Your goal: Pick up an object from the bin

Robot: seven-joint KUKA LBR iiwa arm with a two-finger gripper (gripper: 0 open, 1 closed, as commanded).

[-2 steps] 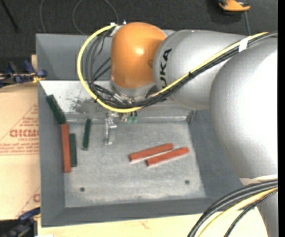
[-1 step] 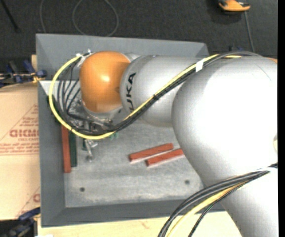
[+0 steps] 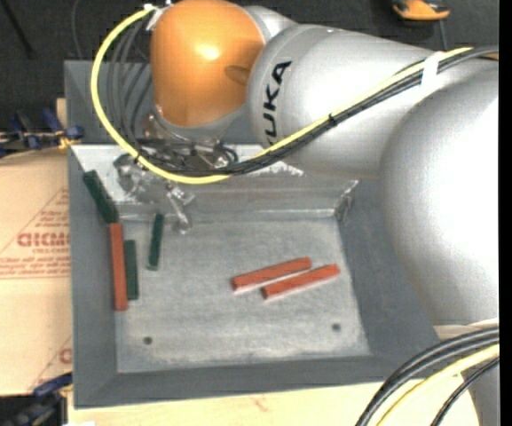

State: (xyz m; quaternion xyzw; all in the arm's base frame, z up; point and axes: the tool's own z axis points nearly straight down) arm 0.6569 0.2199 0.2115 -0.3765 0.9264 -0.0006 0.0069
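Green stick [image 3: 155,240] just beside jaws

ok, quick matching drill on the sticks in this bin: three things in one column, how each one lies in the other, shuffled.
Things:
1. pair of red sticks
2. single red stick
3. dark green stick in the far-left corner

How it lies:
a. runs far to near along the left wall of the bin, with a shorter green stick close beside it
b. tilted diagonally
c. side by side across the floor, right of centre

Pairs: 1-c, 2-a, 3-b.
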